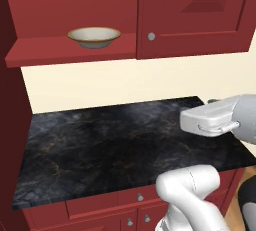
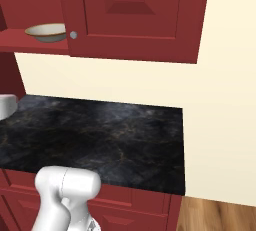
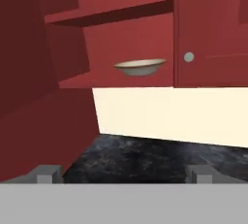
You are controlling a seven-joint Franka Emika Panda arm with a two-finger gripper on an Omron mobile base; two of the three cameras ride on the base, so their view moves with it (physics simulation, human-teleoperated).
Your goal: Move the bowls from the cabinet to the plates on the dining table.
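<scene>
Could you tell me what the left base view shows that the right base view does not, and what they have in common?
Left base view alone: most of the white hand of the arm reaching in from the right over the counter, and the tall red side panel at the left edge.

Right base view alone: the counter's right end against the cream wall.

Both: the shallow bowl resting on the open red cabinet shelf, beside a closed door with a silver knob, above the black marble counter.
</scene>
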